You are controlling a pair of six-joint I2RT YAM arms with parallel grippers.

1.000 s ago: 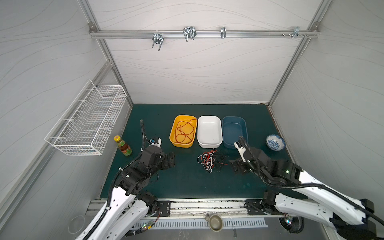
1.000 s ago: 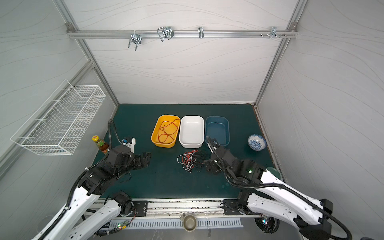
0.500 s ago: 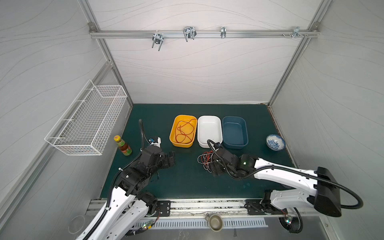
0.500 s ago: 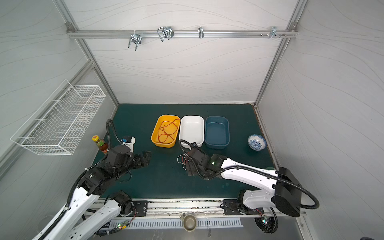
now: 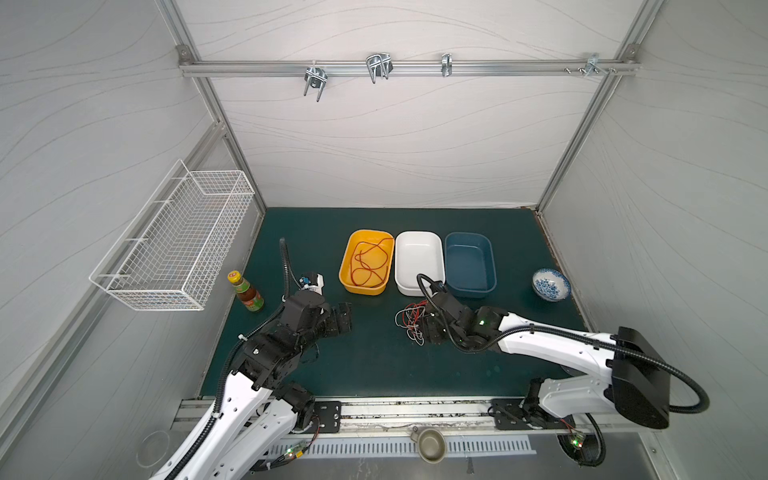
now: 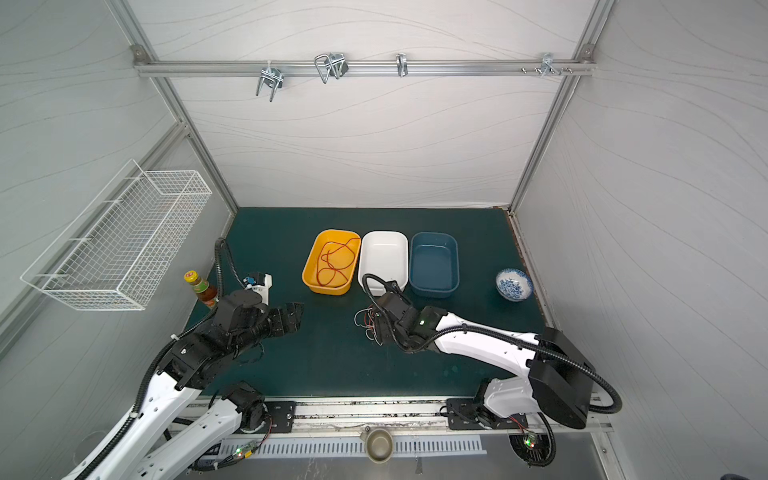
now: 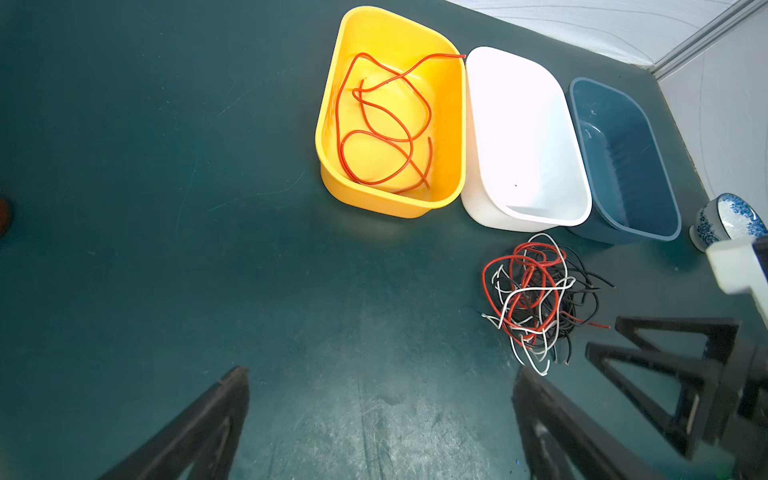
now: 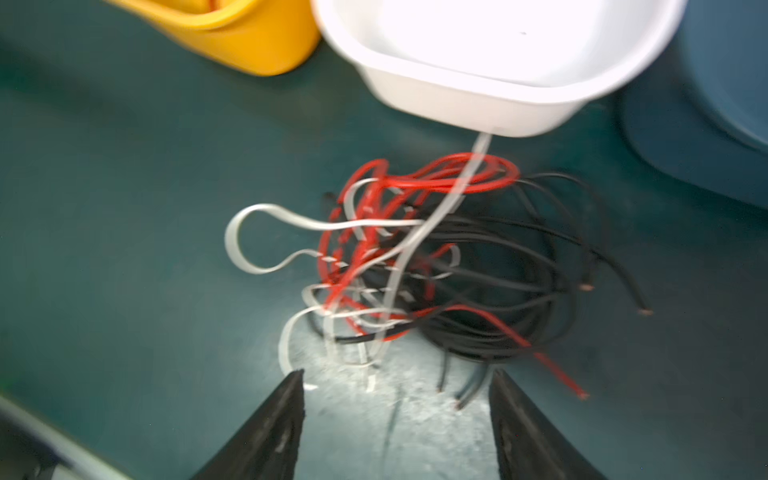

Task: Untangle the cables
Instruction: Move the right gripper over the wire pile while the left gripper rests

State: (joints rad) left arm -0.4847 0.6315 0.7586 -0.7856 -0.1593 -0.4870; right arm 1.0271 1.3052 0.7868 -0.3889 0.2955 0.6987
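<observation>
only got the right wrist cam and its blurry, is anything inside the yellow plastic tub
Observer: Yes, one loose red cable lies looped inside the yellow plastic tub, apart from the pile.
Operator: and the two tubs next to it
Observer: The white plastic tub and the blue plastic tub both look empty.
Operator: wheres the left gripper
Observer: The left gripper is open and, in both top views, sits well left of the tangle of red, white and black cables, not touching it.
</observation>
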